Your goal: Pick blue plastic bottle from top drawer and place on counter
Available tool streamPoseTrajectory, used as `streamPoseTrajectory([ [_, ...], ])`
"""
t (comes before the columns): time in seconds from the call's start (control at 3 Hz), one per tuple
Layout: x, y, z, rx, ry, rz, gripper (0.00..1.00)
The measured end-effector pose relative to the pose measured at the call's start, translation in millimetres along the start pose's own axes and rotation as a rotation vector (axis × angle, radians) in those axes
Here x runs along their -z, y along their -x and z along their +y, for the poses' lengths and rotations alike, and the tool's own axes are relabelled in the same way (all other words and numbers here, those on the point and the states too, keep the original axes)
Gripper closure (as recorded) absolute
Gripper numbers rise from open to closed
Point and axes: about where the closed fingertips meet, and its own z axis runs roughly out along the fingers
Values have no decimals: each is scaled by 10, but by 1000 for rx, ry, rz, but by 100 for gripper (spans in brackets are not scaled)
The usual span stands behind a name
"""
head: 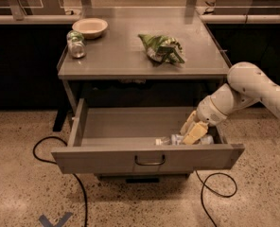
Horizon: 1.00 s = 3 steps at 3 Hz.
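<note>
Counter [121, 60] has bowl [89, 27], can [75, 45] and green bag [162, 48] on it; aim the drop between can and bag. Top drawer [97, 162] is pulled right out. Gripper [193, 129] is down in its front-right corner over the blue plastic bottle [170, 139], which lies on its side along the drawer front, cap left. Can't tell if it's clamped. Grab mid-body, then lift clear above the drawer wall before swinging.

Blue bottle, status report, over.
Tool low in open drawer, right front, at the bottle. Bottle lying on its side, not lifted. Nothing in the way.
</note>
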Motion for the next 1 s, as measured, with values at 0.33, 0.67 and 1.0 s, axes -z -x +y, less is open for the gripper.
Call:
streamPoseTrajectory([
  [0.33,63,38,22,0,0,0,100],
  [0.67,97,58,33,0,0,0,100],
  [1.0,828,115,73,29,-110,-98,100],
])
